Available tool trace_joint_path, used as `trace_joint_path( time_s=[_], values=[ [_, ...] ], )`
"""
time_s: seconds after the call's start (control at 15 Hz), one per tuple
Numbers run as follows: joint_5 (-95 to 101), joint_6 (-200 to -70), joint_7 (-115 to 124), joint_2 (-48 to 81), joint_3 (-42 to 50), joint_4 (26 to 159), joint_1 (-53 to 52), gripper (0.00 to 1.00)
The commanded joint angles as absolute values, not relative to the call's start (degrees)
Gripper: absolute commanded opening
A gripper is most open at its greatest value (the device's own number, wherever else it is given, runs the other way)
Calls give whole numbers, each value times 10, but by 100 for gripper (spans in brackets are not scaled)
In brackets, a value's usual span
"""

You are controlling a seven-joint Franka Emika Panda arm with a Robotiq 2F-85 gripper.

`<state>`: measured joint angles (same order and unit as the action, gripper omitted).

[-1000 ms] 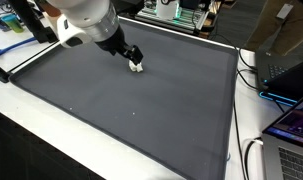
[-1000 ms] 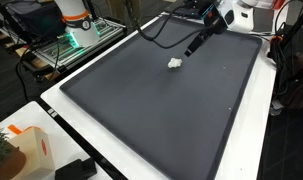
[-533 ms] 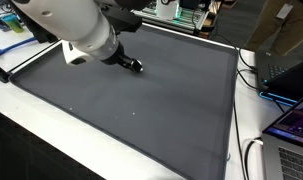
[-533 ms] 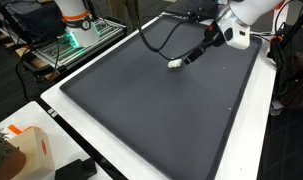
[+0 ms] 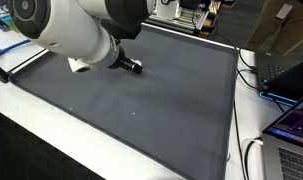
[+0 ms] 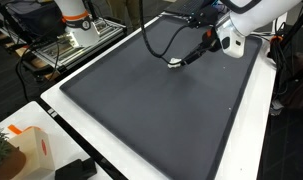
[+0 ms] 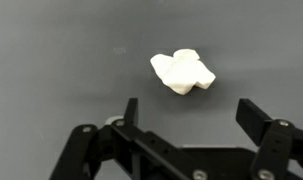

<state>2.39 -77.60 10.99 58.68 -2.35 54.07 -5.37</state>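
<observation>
Two black fingers of our gripper stand wide apart at the bottom of the wrist view, gripping nothing. Just above the gap between them, slightly right of centre, we see the small white crumpled lump lying on the dark grey mat, clear of both fingers. In an exterior view it sits upper middle, just left of the gripper's tip.

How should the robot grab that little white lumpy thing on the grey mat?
Probably from straight above, since the small white lumpy piece lies low on the flat dark grey mat. Pinch its thick middle across the shorter width; the knobby ends look harder to hold. The open end effector stands wide enough to fit around it.
</observation>
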Motion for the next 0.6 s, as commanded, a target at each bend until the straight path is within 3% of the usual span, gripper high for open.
trace_joint_path(
  time_s=[0.0, 0.53],
  values=[
    [9, -721, 119, 627, -15, 479, -62, 100],
    [-7, -701, 135, 625, -31, 463, -51, 100]
  ],
)
